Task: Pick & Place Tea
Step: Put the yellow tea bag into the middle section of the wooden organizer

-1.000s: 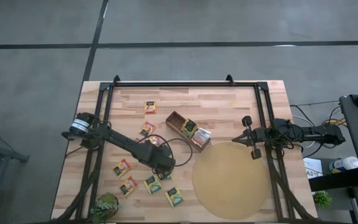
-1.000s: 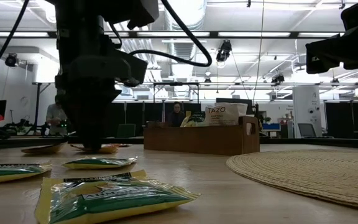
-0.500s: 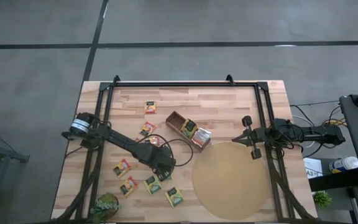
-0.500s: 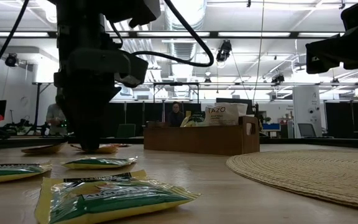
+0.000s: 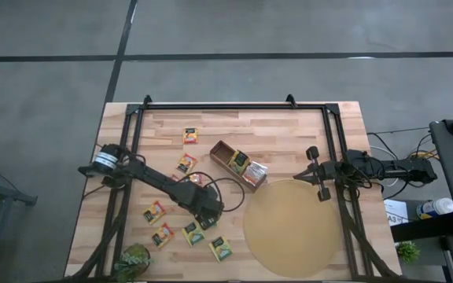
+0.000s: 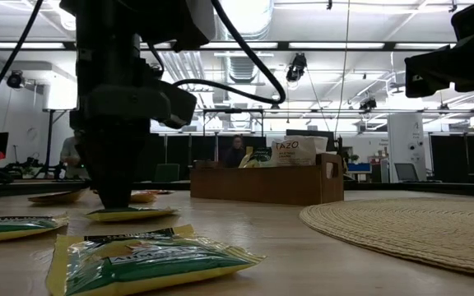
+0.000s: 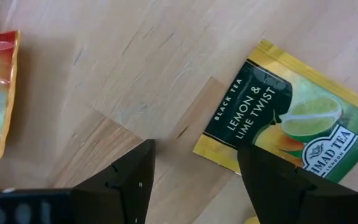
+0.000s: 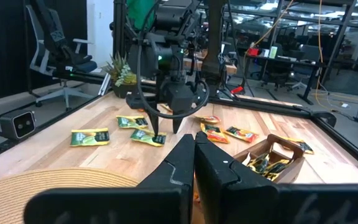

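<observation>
**A:** Looking at the high view, the left gripper [image 5: 208, 218] sits low over a green-yellow sachet [image 5: 208, 222] among the loose tea on the wooden surface [image 5: 289, 126]. The right gripper [image 5: 318, 174] waits by the round woven mat [image 5: 293, 228].

**B:** Low view: that sachet [image 6: 130, 215] lies flat under the fingers, and it looks thin and crinkly. The brown box [image 6: 262, 182] is well behind.

**A:** Left wrist view: the fingers [image 7: 126, 180] are spread and hold nothing; one edges over the glossy lemon-lime packet [image 7: 291, 124]. I reckon a slick flat foil could slide away, or they'd pinch only a corner.

**B:** Right wrist view: its own fingers [image 8: 179, 168] are pressed together, empty.
</observation>
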Robot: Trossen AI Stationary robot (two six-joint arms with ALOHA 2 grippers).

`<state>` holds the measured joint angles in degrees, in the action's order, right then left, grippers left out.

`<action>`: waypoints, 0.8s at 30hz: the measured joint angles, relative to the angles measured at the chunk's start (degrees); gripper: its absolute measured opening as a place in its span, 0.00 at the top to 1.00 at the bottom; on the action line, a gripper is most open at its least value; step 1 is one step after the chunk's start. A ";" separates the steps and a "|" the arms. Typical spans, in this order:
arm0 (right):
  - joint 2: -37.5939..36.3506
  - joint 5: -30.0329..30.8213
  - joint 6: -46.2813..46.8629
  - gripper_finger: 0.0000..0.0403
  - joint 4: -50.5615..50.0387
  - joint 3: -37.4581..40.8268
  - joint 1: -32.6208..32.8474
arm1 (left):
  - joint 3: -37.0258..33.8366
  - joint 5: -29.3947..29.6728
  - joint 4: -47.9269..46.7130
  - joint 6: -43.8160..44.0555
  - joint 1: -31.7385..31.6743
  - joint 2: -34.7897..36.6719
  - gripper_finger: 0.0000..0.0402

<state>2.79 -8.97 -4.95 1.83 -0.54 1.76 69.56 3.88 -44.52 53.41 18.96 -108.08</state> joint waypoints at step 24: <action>0.00 0.00 0.00 0.98 0.00 0.00 -0.01 | 0.20 1.59 0.53 0.08 -0.03 -0.30 0.99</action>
<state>2.79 -8.97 -4.95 1.83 -0.54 1.74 69.76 5.47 -43.99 53.49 18.94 -108.38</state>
